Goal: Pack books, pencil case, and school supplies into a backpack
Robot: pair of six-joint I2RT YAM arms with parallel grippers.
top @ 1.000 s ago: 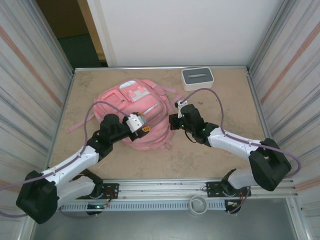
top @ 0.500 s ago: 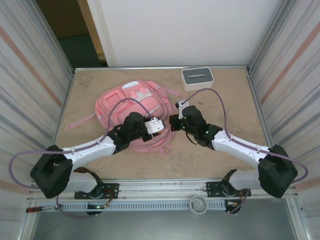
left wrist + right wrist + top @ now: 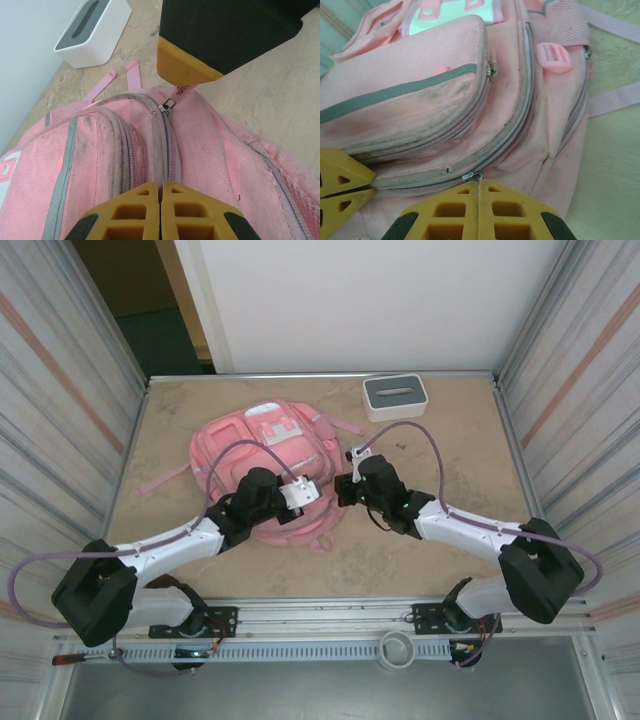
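Pink backpack [image 3: 210, 150] with grey zip bands; white box [image 3: 100, 42] with grey top.

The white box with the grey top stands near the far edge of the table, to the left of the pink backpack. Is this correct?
Not quite: the white box stands near the far edge of the table, but to the right of the pink backpack, not its left. The top view shows this.

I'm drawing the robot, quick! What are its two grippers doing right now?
Left gripper: jaws closed over the backpack; whether they pinch anything cannot be told.
Right gripper: jaws closed on the backpack's zip pull.
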